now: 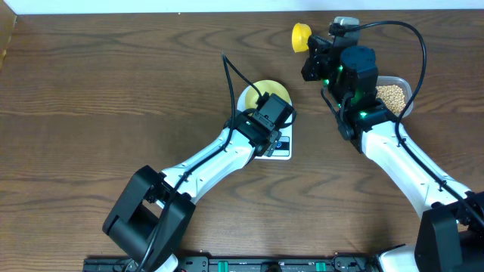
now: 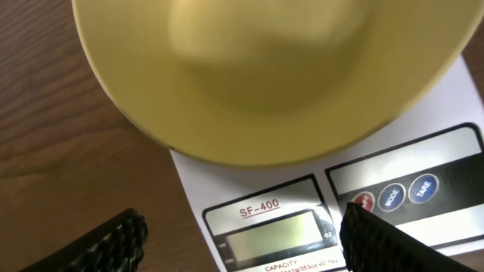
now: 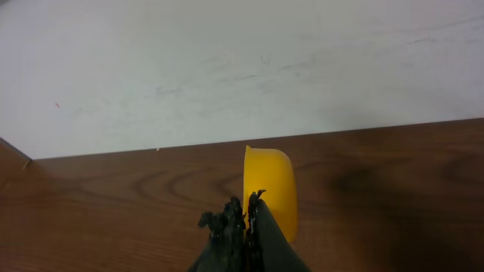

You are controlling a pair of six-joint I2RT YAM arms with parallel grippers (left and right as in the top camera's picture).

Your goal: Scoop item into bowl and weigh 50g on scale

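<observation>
The pale yellow bowl (image 1: 266, 91) (image 2: 265, 75) stands on the white scale (image 1: 281, 150) (image 2: 469, 106), whose grey display (image 2: 271, 235) is blank. No beans show in the bowl. My left gripper (image 2: 242, 243) hovers open just over the scale's display edge, one finger on each side, holding nothing. My right gripper (image 3: 248, 208) is shut on the handle of a bright yellow scoop (image 1: 302, 36) (image 3: 272, 189), held above the table's far edge, right of the bowl. The beans (image 1: 394, 94) lie in a clear container under the right arm.
The clear container (image 1: 406, 83) sits at the far right, partly covered by the right arm. A pale wall (image 3: 227, 68) rises behind the table's far edge. Bare brown wood (image 1: 113, 98) spreads left of the scale.
</observation>
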